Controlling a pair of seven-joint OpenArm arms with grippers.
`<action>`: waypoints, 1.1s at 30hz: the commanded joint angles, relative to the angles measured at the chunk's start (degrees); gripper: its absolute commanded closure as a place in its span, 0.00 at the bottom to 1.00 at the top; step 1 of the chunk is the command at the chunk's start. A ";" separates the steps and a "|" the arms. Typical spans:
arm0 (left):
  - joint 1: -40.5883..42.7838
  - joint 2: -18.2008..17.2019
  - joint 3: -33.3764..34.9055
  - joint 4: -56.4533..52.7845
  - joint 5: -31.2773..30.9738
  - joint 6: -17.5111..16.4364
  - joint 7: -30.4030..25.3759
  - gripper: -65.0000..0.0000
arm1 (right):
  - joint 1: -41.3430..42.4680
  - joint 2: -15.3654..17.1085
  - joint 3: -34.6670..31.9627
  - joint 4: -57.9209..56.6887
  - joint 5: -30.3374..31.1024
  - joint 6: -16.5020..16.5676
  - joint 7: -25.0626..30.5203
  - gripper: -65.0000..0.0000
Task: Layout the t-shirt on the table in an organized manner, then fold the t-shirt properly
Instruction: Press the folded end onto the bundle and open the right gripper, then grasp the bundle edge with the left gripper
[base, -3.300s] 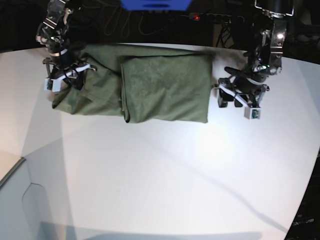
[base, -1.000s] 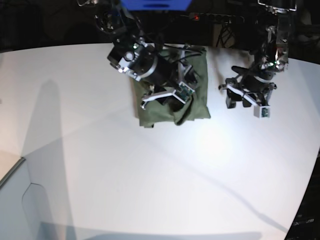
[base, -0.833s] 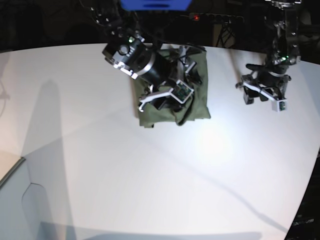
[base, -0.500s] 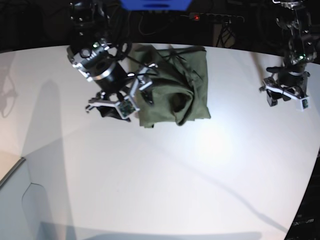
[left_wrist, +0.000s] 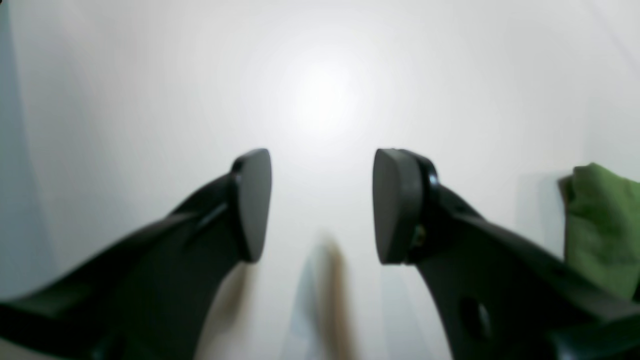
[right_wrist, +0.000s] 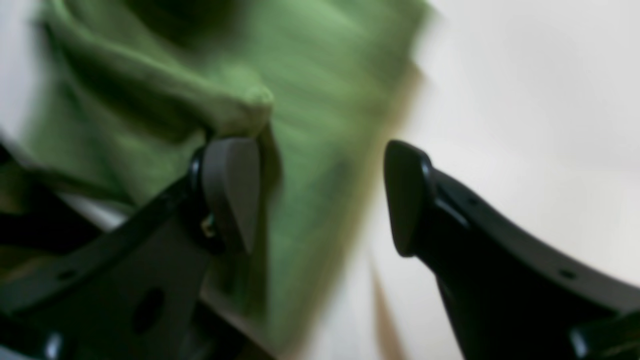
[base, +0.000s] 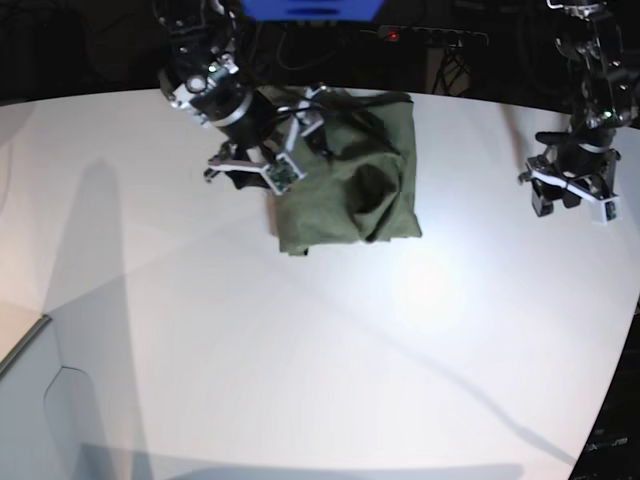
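Observation:
The olive-green t-shirt (base: 350, 185) lies folded into a rumpled block on the white table (base: 300, 350), at the back centre. My right gripper (base: 248, 168) hovers at the shirt's left edge. In the right wrist view it (right_wrist: 322, 195) is open, with the green fabric (right_wrist: 310, 75) beneath and a raised fold by its left fingertip (right_wrist: 232, 190). My left gripper (base: 568, 198) is far to the shirt's right. In the left wrist view it (left_wrist: 322, 205) is open and empty over bare table, with a corner of the shirt (left_wrist: 600, 225) at the right edge.
The table's curved far edge (base: 470, 98) runs just behind the shirt, with dark cables and a power strip (base: 430, 36) beyond it. A grey panel (base: 40, 400) stands at the front left corner.
My right gripper carried the shirt's left part over to the right, let go, drew back left, and has now moved up to the shirt's back left edge. The left arm moved right.

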 joint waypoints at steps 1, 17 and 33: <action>-0.48 -0.84 -0.43 0.86 -0.21 -0.24 -1.21 0.51 | -0.08 -0.17 -1.87 1.06 0.67 0.32 1.26 0.39; 1.28 -0.57 -7.11 1.04 -0.65 -0.60 -1.21 0.51 | 0.53 4.75 -12.59 1.58 0.67 0.05 1.26 0.39; 1.19 0.83 -6.93 0.86 -0.65 -0.60 -1.21 0.51 | 9.94 -0.52 -1.34 -5.98 0.67 -0.03 0.82 0.39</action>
